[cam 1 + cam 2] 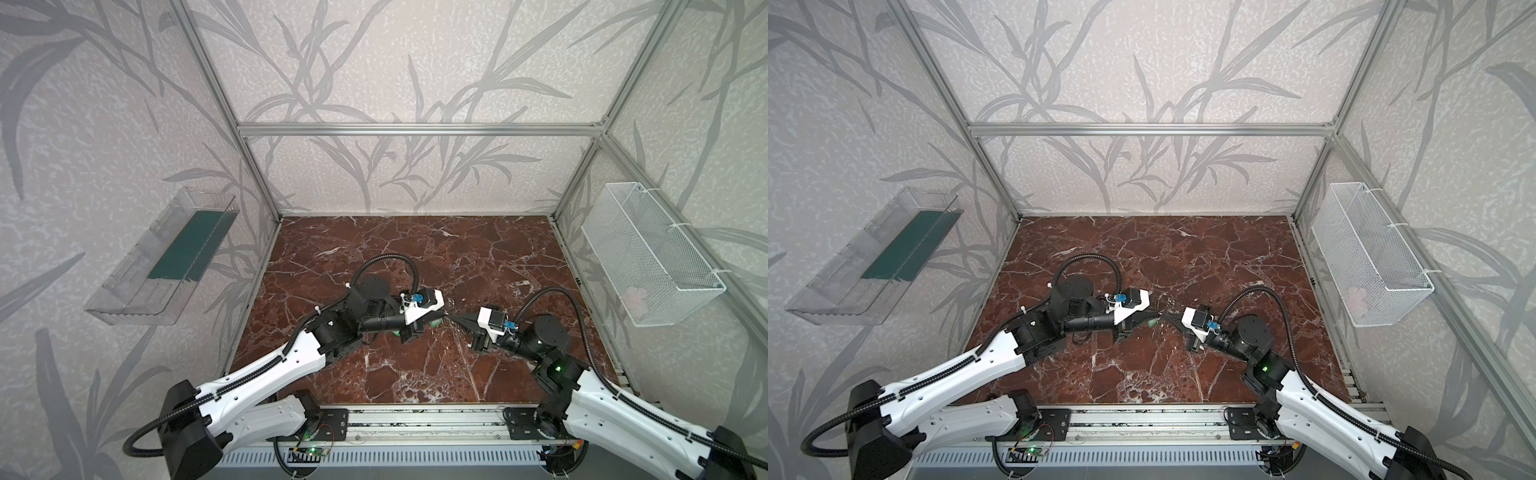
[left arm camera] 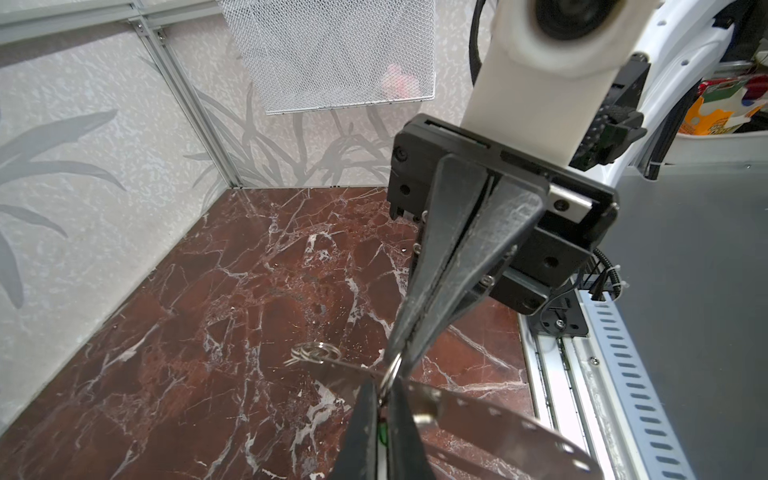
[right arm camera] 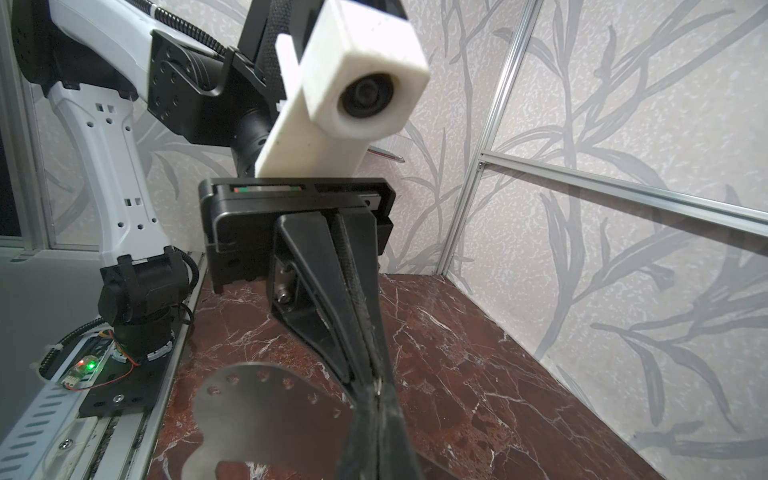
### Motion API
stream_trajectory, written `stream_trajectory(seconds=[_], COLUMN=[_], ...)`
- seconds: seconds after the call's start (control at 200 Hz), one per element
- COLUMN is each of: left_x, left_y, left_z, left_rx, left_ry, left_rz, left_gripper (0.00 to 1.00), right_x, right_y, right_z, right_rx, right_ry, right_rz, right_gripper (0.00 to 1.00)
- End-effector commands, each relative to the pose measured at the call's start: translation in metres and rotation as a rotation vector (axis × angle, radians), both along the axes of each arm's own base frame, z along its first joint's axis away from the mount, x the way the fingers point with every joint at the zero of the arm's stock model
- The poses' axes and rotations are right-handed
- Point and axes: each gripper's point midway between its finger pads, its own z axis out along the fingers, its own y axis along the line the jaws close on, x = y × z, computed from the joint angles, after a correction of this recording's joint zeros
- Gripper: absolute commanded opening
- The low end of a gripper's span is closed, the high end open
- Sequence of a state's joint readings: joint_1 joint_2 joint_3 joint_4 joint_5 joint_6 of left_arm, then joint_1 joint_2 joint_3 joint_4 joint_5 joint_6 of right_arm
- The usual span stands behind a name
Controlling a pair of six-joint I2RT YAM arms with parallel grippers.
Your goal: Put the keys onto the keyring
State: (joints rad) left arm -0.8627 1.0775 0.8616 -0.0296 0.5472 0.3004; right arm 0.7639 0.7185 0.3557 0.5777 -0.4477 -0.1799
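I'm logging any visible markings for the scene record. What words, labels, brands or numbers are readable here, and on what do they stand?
None can be read.
Colourful printed packaging behind the right arm, left wrist view: print too blurred.
Grey metal plate: punched holes only, no lettering.

My fingers [image 2: 453,257] are matt black plastic, scuffed and dusty grey along the inner faces. Camera housings on my wrists [image 3: 365,70] are white printed plastic, slightly grainy. The keyring [image 3: 266,419] is flat grey metal with a dull brushed sheen, punched holes along its curved edge. A small wire loop [image 2: 392,374] by my tips is bright shiny metal; a sliver of glossy green plastic key [image 2: 382,434] shows below it. Table [image 1: 478,257] is polished red-brown marble-look, white-veined, with faint glare. Basket [image 1: 648,253] is white-coated wire mesh. Bin [image 1: 158,257] is clear glossy plastic. Frame rails [image 1: 415,129] are satin aluminium. Walls are textured matt wallpaper.
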Motion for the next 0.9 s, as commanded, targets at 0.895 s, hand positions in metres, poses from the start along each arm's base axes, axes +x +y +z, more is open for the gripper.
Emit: stream_trajectory(seconds=[0.895], left_x=[0.007], left_y=[-0.001], left_z=[0.008], left_rx=[0.511], left_ry=[-0.084], left_rz=[-0.046], left_gripper=[0.00], right_x=[0.016], right_y=[-0.020], right_z=[0.003], right_rx=[-0.173], right_ry=[-0.033], right_rz=[-0.172], right_gripper=[0.22])
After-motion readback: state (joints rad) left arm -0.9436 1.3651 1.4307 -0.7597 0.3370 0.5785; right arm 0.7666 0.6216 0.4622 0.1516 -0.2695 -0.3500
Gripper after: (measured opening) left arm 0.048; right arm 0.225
